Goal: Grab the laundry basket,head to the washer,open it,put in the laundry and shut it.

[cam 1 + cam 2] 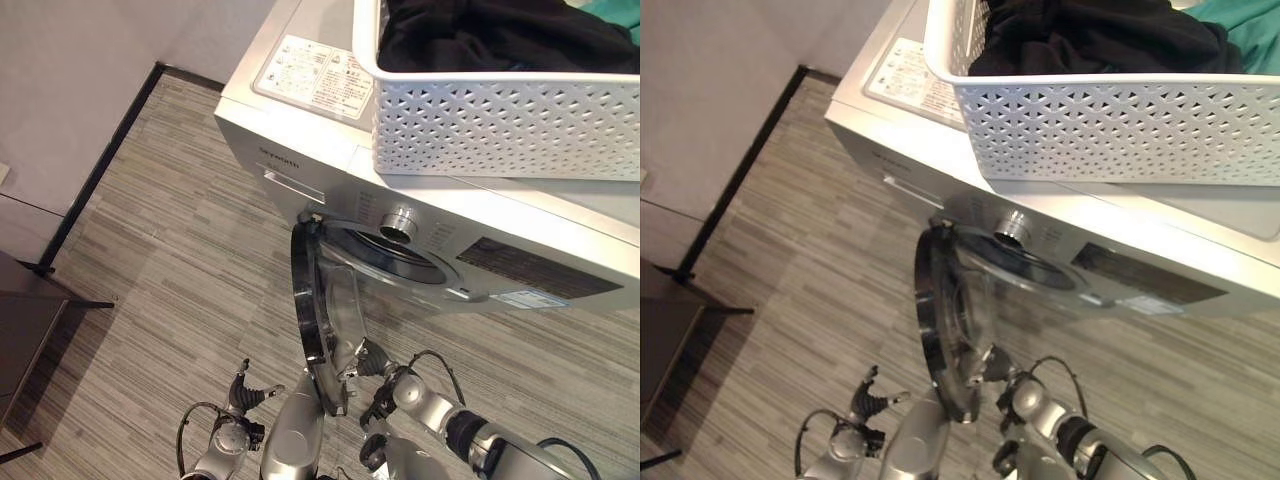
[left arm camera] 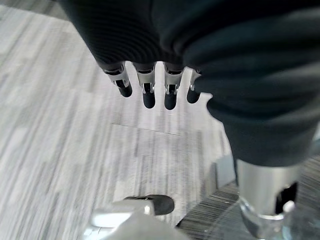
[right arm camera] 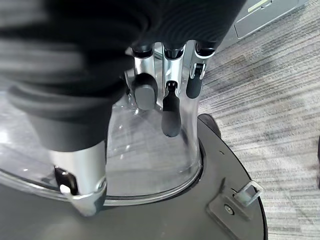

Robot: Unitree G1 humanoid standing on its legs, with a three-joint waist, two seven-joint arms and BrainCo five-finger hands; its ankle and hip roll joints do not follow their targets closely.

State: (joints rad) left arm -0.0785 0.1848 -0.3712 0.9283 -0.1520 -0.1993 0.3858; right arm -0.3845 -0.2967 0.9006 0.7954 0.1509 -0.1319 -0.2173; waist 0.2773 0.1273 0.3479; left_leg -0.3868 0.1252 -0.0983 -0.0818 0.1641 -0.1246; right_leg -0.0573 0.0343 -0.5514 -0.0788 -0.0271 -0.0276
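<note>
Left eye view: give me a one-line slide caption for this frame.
Washer door swung open, right hand at its lower edge; white laundry basket of dark clothes sits on top, left hand idle.

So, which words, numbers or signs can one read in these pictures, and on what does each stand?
None can be read clearly.
White sticker on top of the washer: too small.
Small word on its front: blurred.
Marks around the dial: too small.
Label right of the dial: blurred.
</note>
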